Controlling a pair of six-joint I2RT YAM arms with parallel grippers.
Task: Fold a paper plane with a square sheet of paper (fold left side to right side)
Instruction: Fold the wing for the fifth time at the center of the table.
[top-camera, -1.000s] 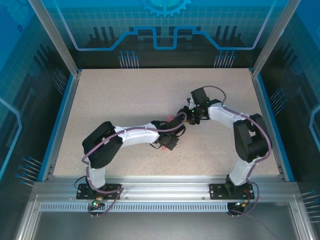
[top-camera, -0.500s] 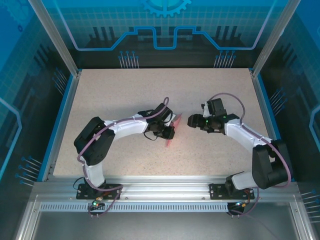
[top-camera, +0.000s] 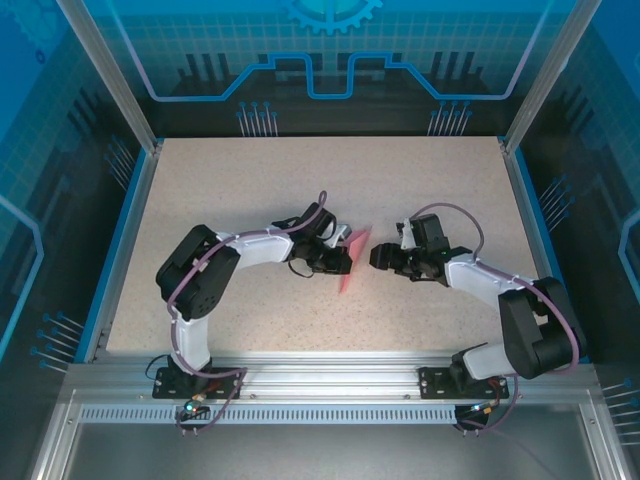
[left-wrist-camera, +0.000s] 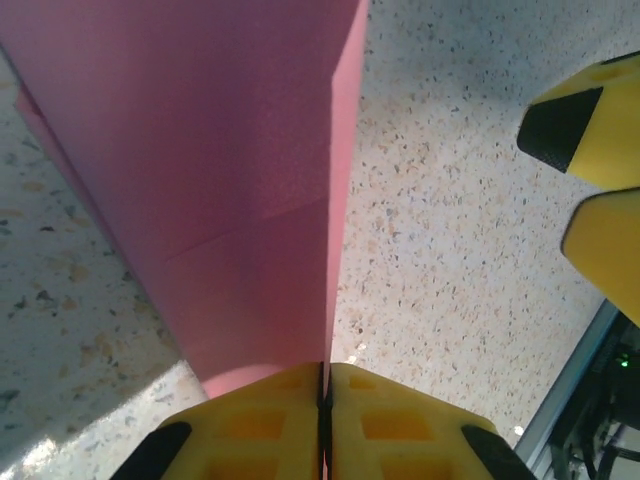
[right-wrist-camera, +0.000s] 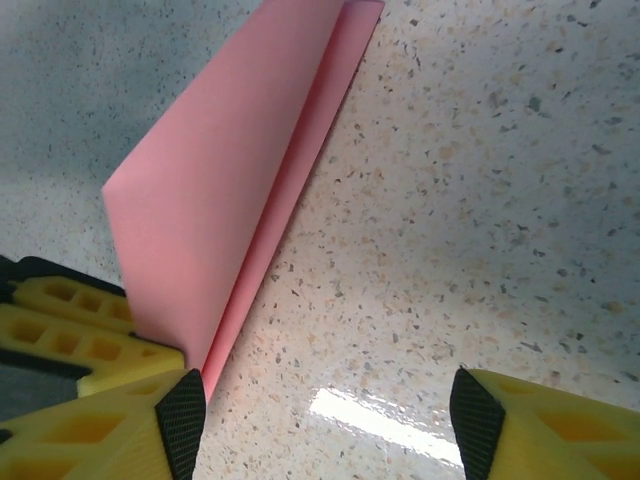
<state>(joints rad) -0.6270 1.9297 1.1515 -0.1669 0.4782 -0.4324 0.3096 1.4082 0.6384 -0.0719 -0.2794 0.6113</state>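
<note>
Left pincer is pinching shut on the salmon-pink square sheet of thin paper, now doubled over. In its wrist view its yellow pads are meeting with the paper's layers running out from between them. The sheet is lying just ahead of this pincer's tips, between the two pincers, over the speckled beige tabletop. Whether its lower edge is touching the top cannot be told.

Right pincer is hanging just beside the sheet's other face, jaws standing wide with nothing between them. From its wrist view the sheet is lying ahead and to the left, the two layers gaping slightly in a shallow V.

Step in hand, as judged: the left-to-right fold is laid over and is waiting to be set. To do it well, the left pincer should be holding firm so the layers are not slipping. The right should be closing across both layers near the fold line, edges matched first, then pressing along the crease without dragging.

Long axis: in the top view it is pointing away from the arm bases, leaning a little rightward. The sheet is already tapering to a sharp point at its near end.
</note>
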